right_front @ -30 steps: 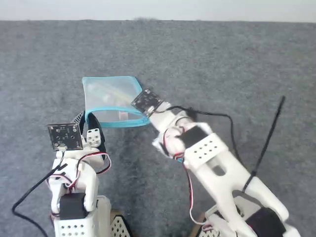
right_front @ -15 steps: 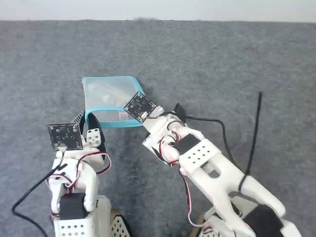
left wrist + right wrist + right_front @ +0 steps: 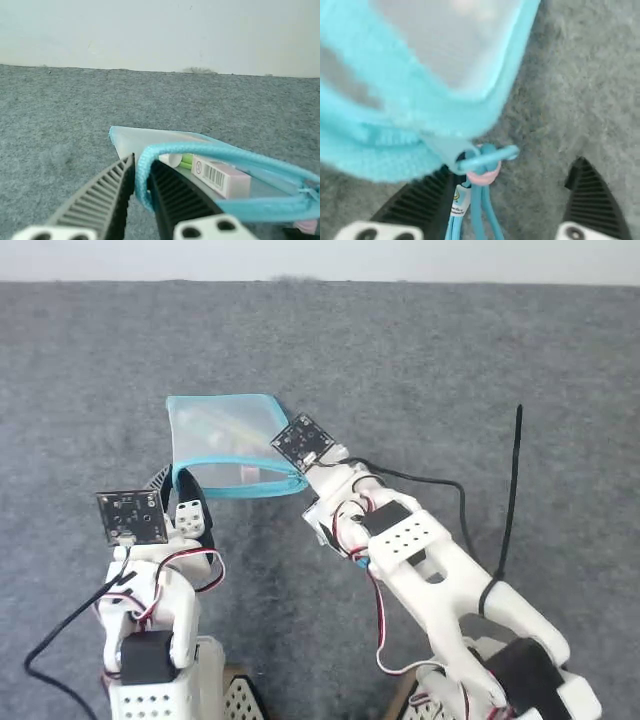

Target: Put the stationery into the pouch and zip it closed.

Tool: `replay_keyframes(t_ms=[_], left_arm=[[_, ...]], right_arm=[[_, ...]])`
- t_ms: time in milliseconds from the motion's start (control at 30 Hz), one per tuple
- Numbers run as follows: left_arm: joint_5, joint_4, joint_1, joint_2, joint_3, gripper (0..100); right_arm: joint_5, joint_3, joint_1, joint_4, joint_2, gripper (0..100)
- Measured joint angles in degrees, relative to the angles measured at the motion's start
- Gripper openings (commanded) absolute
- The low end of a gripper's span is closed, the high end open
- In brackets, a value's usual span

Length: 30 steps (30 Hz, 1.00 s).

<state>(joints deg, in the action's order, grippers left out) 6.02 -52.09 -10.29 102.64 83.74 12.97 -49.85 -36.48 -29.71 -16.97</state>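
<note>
Just one pouch [image 3: 225, 435] lies pinched in the left gripper [image 3: 141, 166], the right gripper [image 3: 512, 170] spread apart.

The tabletop [image 3: 450, 350] wears grey felt-like cloth, matt and rough. The pouch [image 3: 165, 145] has smooth, frosted see-through walls, plastic by the look, edged in woven turquoise cloth tape. The left hand [image 3: 141, 162] has ribbed fingers [image 3: 107, 192] of matt black plastic.
</note>
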Motion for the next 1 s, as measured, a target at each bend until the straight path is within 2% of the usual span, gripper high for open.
replay_keyframes(t_ms=[200, 400, 567, 767, 1000], left_arm=[[0.0, 0.0, 0.0, 0.0, 0.0, 1], [0.0, 0.0, 0.0, 0.0, 0.0, 1], [0.0, 0.0, 0.0, 0.0, 0.0, 1], [0.0, 0.0, 0.0, 0.0, 0.1, 1], [0.0, 0.0, 0.1, 0.0, 0.5, 1]], right_arm=[[-1.5, 0.0, -0.1, 0.0, 0.0, 16.2], [-1.5, 0.0, -0.1, -0.8, 0.0, 0.3], [-1.6, 1.8, 0.0, -9.0, -2.9, 0.6], [-1.6, 2.1, 0.0, -20.3, -14.9, 0.7], [-1.6, 2.1, -0.1, -26.3, -26.1, 0.7]])
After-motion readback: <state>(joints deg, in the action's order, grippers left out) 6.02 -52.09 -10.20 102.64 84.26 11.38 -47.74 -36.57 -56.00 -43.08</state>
